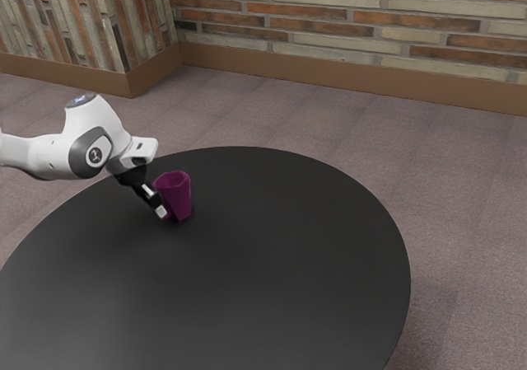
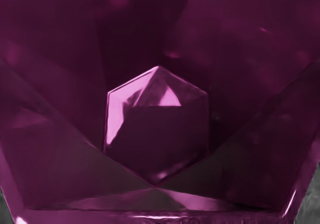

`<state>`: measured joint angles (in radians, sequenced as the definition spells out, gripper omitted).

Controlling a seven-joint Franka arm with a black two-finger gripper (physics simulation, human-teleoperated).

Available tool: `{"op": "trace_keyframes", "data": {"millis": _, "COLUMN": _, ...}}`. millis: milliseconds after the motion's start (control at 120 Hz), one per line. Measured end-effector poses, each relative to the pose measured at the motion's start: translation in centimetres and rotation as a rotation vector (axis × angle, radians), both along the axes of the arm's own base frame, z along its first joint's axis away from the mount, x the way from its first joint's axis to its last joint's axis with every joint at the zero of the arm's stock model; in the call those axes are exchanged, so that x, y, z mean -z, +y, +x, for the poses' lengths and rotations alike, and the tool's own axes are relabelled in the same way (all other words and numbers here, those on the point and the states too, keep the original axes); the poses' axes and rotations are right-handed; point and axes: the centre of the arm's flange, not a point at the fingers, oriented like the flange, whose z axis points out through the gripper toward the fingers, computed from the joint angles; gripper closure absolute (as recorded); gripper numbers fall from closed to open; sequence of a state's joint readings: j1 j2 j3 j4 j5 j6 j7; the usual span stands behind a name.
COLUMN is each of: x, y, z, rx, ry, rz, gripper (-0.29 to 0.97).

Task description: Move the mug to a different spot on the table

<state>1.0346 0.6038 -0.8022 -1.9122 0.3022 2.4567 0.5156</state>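
White and grey, the arm point(image 1: 74, 147) comes in low from the exterior view's left, its wrist bent down over the round black worktop point(image 1: 272, 288). At its end the gripper point(image 1: 159, 209) slants down and to the right, its tip right against the near wall of the mug point(image 1: 176, 194). Whether the fingers pinch that wall or stand spread about it I cannot tell — the dark parts run together there.

The mug is purple and faceted. It sits on the worktop towards its left side, mouth up and seemingly upright, and I see no gap under it. From the hand's camera one looks straight down into the mug point(image 2: 156, 129) to its six-sided bottom, with the rim just under the hand.

To the right of the mug the worktop lies broad and dark to its far edge — plenty of places to set the thing down.

As I judge it, the task is near its start: the hand is at the mug, but nothing shows it lifted or shifted. Left to do are a sure hold, the carry, the setting down elsewhere and the release.
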Motion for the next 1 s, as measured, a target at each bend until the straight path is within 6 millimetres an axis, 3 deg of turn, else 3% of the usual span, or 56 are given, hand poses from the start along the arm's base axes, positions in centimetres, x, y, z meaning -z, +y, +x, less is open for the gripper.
{"op": "trace_keyframes", "data": {"millis": 250, "x": -2.7, "y": -1.1, "z": 0.3, "rx": 0.009, "ry": -0.066, "rz": 0.043, "gripper": 0.64}}
{"op": "trace_keyframes", "data": {"millis": 433, "x": -4.5, "y": -4.6, "z": -0.5, "rx": 0.056, "ry": -0.090, "rz": 0.050, "gripper": 0.72}}
{"op": "trace_keyframes", "data": {"millis": 517, "x": -4.2, "y": -6.3, "z": -1.4, "rx": 0.076, "ry": -0.085, "rz": 0.034, "gripper": 0.74}}
{"op": "trace_keyframes", "data": {"millis": 633, "x": -5.4, "y": -9.4, "z": -2.8, "rx": 0.115, "ry": -0.100, "rz": 0.012, "gripper": 0.76}}
{"op": "trace_keyframes", "data": {"millis": 783, "x": -5.5, "y": -13.4, "z": -5.2, "rx": 0.172, "ry": -0.083, "rz": 0.000, "gripper": 0.79}}
{"op": "trace_keyframes", "data": {"millis": 1000, "x": -3.0, "y": -14.3, "z": -8.0, "rx": 0.183, "ry": -0.019, "rz": -0.018, "gripper": 0.79}}
